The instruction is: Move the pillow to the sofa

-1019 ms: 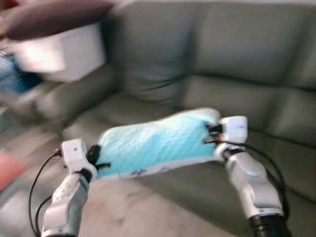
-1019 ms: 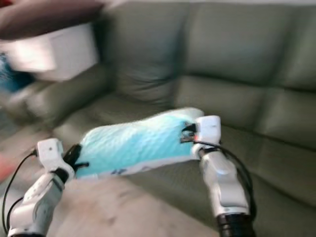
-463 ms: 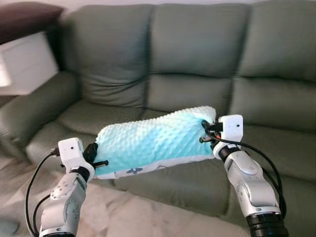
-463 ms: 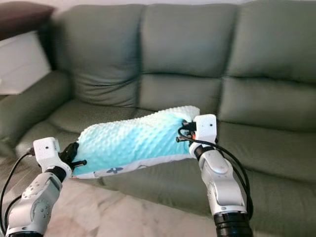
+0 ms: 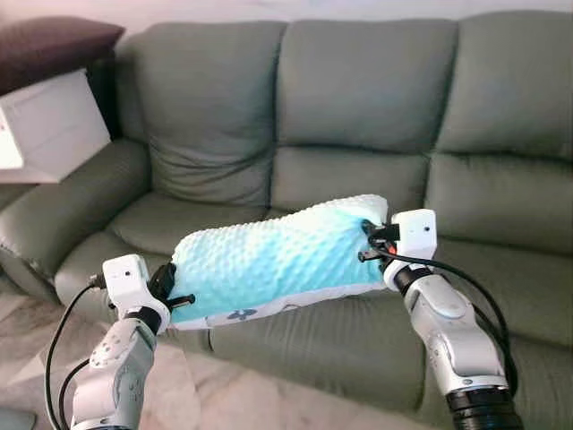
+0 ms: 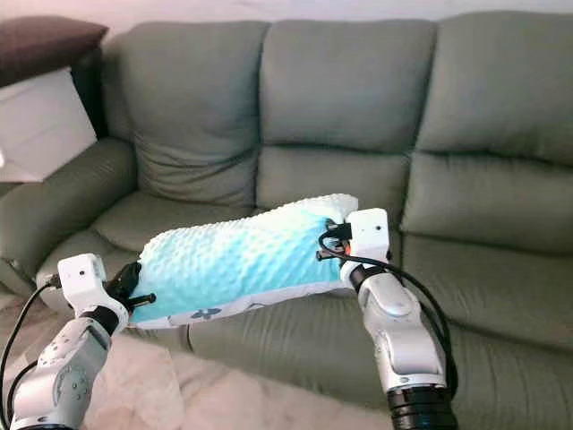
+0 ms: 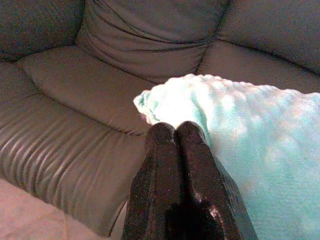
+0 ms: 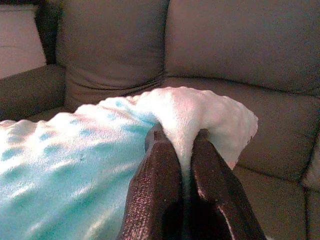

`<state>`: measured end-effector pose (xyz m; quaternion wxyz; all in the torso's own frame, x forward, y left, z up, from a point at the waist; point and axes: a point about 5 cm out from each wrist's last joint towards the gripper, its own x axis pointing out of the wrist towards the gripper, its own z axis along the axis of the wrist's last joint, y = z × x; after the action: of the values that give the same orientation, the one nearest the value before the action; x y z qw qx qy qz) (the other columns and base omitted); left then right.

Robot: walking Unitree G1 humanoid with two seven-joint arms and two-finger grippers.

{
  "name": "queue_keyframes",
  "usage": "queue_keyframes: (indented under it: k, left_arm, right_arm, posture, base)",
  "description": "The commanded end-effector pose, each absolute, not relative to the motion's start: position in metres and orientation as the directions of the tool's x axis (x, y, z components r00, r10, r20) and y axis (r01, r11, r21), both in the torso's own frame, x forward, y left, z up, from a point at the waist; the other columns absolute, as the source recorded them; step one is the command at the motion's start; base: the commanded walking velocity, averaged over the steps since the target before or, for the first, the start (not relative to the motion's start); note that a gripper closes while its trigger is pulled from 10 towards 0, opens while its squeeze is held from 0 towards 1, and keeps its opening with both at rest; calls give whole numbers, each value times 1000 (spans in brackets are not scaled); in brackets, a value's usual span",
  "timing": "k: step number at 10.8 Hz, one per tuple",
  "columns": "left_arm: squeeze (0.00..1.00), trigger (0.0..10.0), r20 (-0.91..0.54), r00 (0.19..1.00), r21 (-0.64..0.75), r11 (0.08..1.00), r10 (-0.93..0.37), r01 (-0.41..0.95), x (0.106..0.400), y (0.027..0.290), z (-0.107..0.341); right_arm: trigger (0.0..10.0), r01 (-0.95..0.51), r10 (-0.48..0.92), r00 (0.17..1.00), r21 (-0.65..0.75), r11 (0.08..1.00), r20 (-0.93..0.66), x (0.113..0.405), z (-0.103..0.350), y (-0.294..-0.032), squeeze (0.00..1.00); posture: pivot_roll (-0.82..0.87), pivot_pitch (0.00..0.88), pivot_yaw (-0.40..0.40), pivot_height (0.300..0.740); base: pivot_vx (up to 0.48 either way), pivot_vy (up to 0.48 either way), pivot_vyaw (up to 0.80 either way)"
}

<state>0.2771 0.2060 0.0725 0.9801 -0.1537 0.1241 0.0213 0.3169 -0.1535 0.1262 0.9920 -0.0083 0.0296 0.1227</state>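
A light-blue dimpled plush pillow with a white patterned underside (image 5: 273,260) hangs stretched between the two grippers, held in the air in front of the seat cushions of a grey-green leather three-seat sofa (image 5: 358,98). The left gripper (image 5: 175,299) is pinched tight on the pillow's lower end; in the left wrist view its two black fingers (image 7: 165,165) press together with only a thin fold of the fabric corner emerging from their tips. The right gripper (image 5: 367,244) clamps the higher end, its fingers (image 8: 160,170) nearly closed with a bunched ridge of white-blue fabric squeezed up between them. The pillow slopes down from the right jaws to the left jaws. Beyond the left gripper, past the sofa's armrest, stands a white box-like cabinet (image 5: 45,125).
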Motion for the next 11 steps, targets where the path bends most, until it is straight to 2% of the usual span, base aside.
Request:
queue_keyframes:
  k: [1, 3, 4, 11]
  left_arm:
    - [0, 10000, -237, 971, -282, 956, 17, -85, 277, 211, 75]
    - [0, 10000, -265, 964, -291, 953, 9, -89, 277, 207, 72]
    - [0, 10000, -280, 960, -292, 952, 3, -88, 276, 205, 70]
    - [0, 10000, -293, 956, -316, 945, -14, -83, 274, 202, 67]
  right_arm:
    - [10000, -248, 247, 968, -8, 969, -31, 318, 134, -151, 0]
    - [10000, -245, 244, 969, -11, 970, -38, 317, 133, -151, 0]
    - [10000, -245, 244, 969, -11, 970, -41, 317, 133, -151, 0]
    - [10000, -243, 242, 968, -6, 970, -64, 316, 132, -150, 0]
  posture:
    - [-295, 35, 105, 740]
    - [-296, 39, 103, 740]
    - [-296, 41, 101, 740]
    - [-294, 49, 100, 740]
  base:
    - [326, 0, 0]
    - [0, 0, 0]
    - [0, 0, -594]
    - [0, 0, -800]
